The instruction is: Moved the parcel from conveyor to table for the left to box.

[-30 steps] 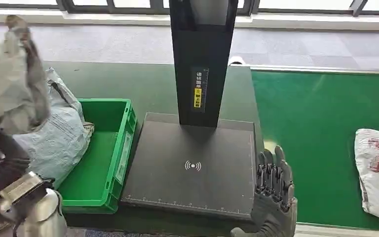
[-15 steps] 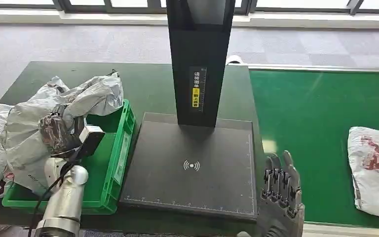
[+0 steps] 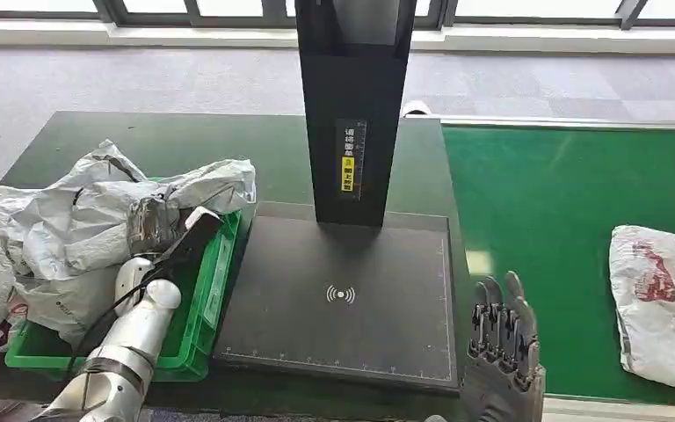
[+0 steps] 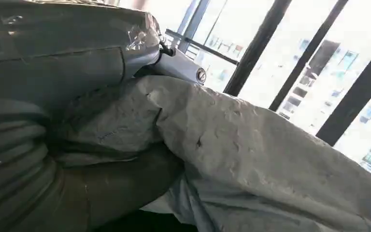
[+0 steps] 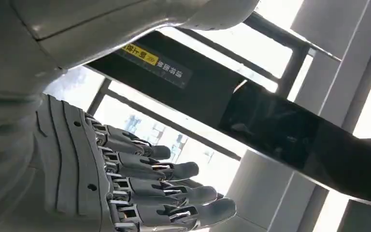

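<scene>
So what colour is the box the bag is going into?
Bright green; the box shows best in the head view.

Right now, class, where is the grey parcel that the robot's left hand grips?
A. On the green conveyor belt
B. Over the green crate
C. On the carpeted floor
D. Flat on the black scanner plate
B: in the head view the left hand grips the crumpled grey parcel over the green crate, left of the black scanner plate.

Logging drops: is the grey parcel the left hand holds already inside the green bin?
Partly. The grey parcel sags into the green bin, but spills over its rim, with the left hand gripping it.
</scene>
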### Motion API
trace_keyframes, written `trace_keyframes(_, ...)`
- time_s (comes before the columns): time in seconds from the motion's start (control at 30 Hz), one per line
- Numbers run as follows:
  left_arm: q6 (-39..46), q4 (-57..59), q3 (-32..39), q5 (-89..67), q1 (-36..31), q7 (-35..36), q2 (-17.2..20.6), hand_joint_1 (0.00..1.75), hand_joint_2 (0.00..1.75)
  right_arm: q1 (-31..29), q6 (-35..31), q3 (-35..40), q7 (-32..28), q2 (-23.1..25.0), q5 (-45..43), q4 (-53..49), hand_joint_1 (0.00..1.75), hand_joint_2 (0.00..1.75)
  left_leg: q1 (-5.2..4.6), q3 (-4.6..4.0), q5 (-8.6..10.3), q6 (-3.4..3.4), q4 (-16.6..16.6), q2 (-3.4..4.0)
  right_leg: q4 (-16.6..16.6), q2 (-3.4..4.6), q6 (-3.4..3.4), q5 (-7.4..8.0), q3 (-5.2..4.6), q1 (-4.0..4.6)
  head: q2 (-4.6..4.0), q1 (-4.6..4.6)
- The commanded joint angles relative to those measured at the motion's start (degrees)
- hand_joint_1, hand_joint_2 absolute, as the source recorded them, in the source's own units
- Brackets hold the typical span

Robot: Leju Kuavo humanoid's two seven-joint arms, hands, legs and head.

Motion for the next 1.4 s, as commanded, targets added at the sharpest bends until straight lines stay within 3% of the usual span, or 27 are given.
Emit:
trace_keyframes(0.03, -0.8, 4.8, 0.6, 3.7, 0.2, -2.5, -0.6, 0.00, 0.00, 0.1, 0.2, 1.4, -0.5, -0.9, 1.3, 0.5, 0.00, 1.75, 0.01, -0.02, 0.11, 0.02, -0.2, 0.01, -0.2, 0.00, -0.05, 0.11, -0.01, 0.02, 0.00, 0.00)
trace_keyframes(0.2, -6.4, -4.2, 5.1, 15.5, 3.0, -9.8, -3.3, 0.00, 0.00, 0.5, 0.2, 1.1, -0.5, 0.1, 2.3, 0.7, 0.00, 1.75, 0.02, -0.02, 0.09, 0.02, -0.2, 0.05, -0.2, 0.06, -0.05, 0.11, -0.02, 0.03, 0.00, 0.00)
trace_keyframes(0.4, -9.0, -7.3, 5.5, 18.7, 4.1, -10.3, -3.8, 0.00, 0.00, 0.6, 0.2, 1.0, -0.5, 0.1, 2.2, 0.7, 0.00, 1.75, 0.02, -0.02, 0.05, 0.04, -0.2, 0.07, -0.2, 0.09, -0.05, 0.10, -0.03, 0.03, 0.00, 0.00)
trace_keyframes(0.47, -16.3, -11.2, 6.8, 27.7, 5.5, -12.3, -5.0, 0.00, 0.00, 0.8, 0.2, 0.7, -0.5, 0.3, 2.3, 0.3, 0.00, 1.75, 0.00, -0.03, -0.01, 0.04, -0.1, 0.07, -0.1, 0.09, -0.03, 0.03, -0.04, 0.01, 0.00, 0.00)
trace_keyframes(0.57, -20.0, -15.6, 8.3, 36.2, 7.1, -13.4, -6.5, 0.00, 0.00, 1.1, 0.2, 0.0, -0.5, 1.0, 2.3, 0.5, 0.00, 1.75, 0.01, -0.03, -0.01, 0.04, -0.1, 0.07, -0.1, 0.10, -0.03, 0.04, -0.04, 0.02, 0.00, 0.00)
trace_keyframes(0.73, -18.9, -23.9, 7.9, 41.5, 10.3, -15.1, -8.2, 0.00, 0.00, 1.5, 0.2, -0.4, -0.5, 1.6, 3.0, 0.5, 0.00, 1.75, 0.02, -0.08, 0.05, 0.05, -0.2, 0.09, -0.2, 0.11, -0.06, 0.11, -0.08, 0.03, 0.00, 0.00)
trace_keyframes(1.0, -18.9, -23.9, 7.9, 41.5, 10.3, -15.1, -8.2, 0.00, 0.00, 1.5, 0.2, -0.4, -0.5, 1.6, 3.0, 0.5, 0.00, 1.75, 0.04, -0.15, 0.01, 0.04, -0.1, 0.04, -0.1, 0.08, -0.04, 0.06, -0.11, 0.05, 0.00, 0.00)
trace_keyframes(1.07, -13.3, -29.7, 8.2, 42.9, 12.6, -19.8, -9.8, 0.00, 0.00, 1.2, 0.2, -0.1, -0.5, 1.9, 3.0, 0.9, 0.00, 1.75, 0.03, -0.15, 0.04, 0.04, -0.1, 0.06, -0.1, 0.10, -0.06, 0.08, -0.13, 0.05, 0.00, 0.00)
trace_keyframes(1.13, -9.2, -44.6, 5.8, 49.0, 18.5, -19.9, -11.4, 0.00, 0.00, 0.3, 0.2, -0.2, -0.5, 2.6, 2.7, 2.7, 0.00, 1.75, 0.04, -0.17, 0.00, 0.05, -0.1, 0.15, -0.1, 0.19, -0.05, 0.09, -0.17, 0.06, 0.00, 0.00)
trace_keyframes(1.17, -7.5, -60.2, 0.9, 51.1, 23.6, -19.9, -11.1, 0.00, 0.00, 0.5, 0.2, -2.4, -0.5, 3.5, 2.1, 4.8, 0.00, 1.75, 0.05, -0.17, -0.07, 0.04, 0.0, 0.22, 0.0, 0.27, -0.03, 0.04, -0.19, 0.06, 0.00, 0.00)
trace_keyframes(1.27, -8.5, -66.5, -8.3, 53.4, 30.1, -19.9, -9.5, 0.00, 0.00, 1.8, 0.2, -6.4, -0.5, 3.1, -1.1, 6.8, 0.00, 1.75, 0.11, -0.24, -0.13, 0.04, 0.0, 0.52, -0.1, 0.52, -0.04, 0.06, -0.34, 0.13, 0.00, 0.00)
trace_keyframes(1.4, -15.9, -66.5, -15.1, 56.4, 33.2, -19.9, -7.1, 0.00, 0.00, 6.2, 0.2, -15.4, -0.5, 3.8, -3.1, 11.2, 0.00, 1.75, 0.03, -0.22, -0.06, 0.11, -0.1, -0.10, -0.2, -0.10, 0.02, -0.08, -0.14, 0.05, 0.00, -0.02)
